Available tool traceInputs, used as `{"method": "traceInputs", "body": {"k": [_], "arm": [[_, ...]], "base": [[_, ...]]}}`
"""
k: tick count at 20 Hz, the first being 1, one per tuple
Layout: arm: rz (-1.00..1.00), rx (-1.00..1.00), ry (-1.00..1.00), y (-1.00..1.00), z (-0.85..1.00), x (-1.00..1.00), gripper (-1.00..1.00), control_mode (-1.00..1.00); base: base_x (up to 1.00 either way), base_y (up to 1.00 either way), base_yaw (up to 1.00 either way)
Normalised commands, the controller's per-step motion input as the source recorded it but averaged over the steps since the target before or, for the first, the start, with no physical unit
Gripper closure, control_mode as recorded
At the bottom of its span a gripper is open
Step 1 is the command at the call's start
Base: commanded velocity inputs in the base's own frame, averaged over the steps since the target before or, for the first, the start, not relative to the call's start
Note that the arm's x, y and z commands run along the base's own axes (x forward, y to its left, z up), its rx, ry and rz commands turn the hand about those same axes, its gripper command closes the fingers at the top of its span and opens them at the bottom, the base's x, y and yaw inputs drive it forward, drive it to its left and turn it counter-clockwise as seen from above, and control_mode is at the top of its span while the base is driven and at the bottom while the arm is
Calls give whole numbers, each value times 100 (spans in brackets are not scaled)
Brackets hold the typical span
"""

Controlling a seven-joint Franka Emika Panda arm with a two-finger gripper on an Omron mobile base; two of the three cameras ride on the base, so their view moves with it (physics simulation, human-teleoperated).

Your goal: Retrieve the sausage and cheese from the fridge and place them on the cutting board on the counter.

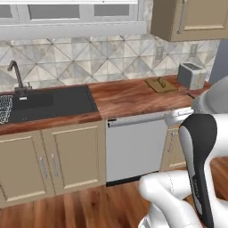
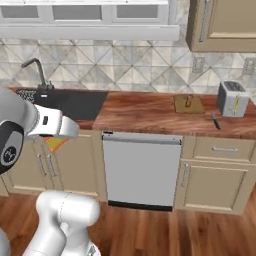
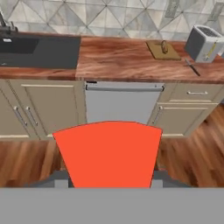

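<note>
My gripper [image 2: 56,139] is shut on the cheese [image 3: 108,153], an orange-red wedge that hides the fingertips in the hand view. In the right base view the cheese [image 2: 56,144] hangs orange below the hand, in front of the cabinets left of the dishwasher. The tan cutting board [image 3: 162,50] lies far ahead on the counter [image 3: 118,59], near the toaster. A small dark piece that looks like the sausage [image 3: 164,46] stands on it. Both base views show the cutting board [image 1: 161,84] [image 2: 189,104] well away from the hand. A grey strip at the right edge may be the fridge [image 1: 221,60].
A dark sink [image 1: 49,103] with a faucet [image 1: 16,75] sits at the counter's left. The silver toaster [image 2: 232,98] and a knife [image 2: 215,121] are right of the board. A grey dishwasher [image 2: 141,170] and beige cabinets front the counter, above a wood floor.
</note>
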Motion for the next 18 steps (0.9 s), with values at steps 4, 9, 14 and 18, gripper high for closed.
{"method": "traceInputs", "body": {"k": [4, 9, 14, 18], "arm": [[0, 0, 0, 0, 0, 0, 100, 100], [0, 0, 0, 0, 0, 0, 100, 100], [0, 0, 0, 0, 0, 0, 100, 100], [0, 0, 0, 0, 0, 0, 100, 100]], "base": [[100, -100, -2], [100, -81, 0], [100, 0, 0], [88, 0, 2]]}}
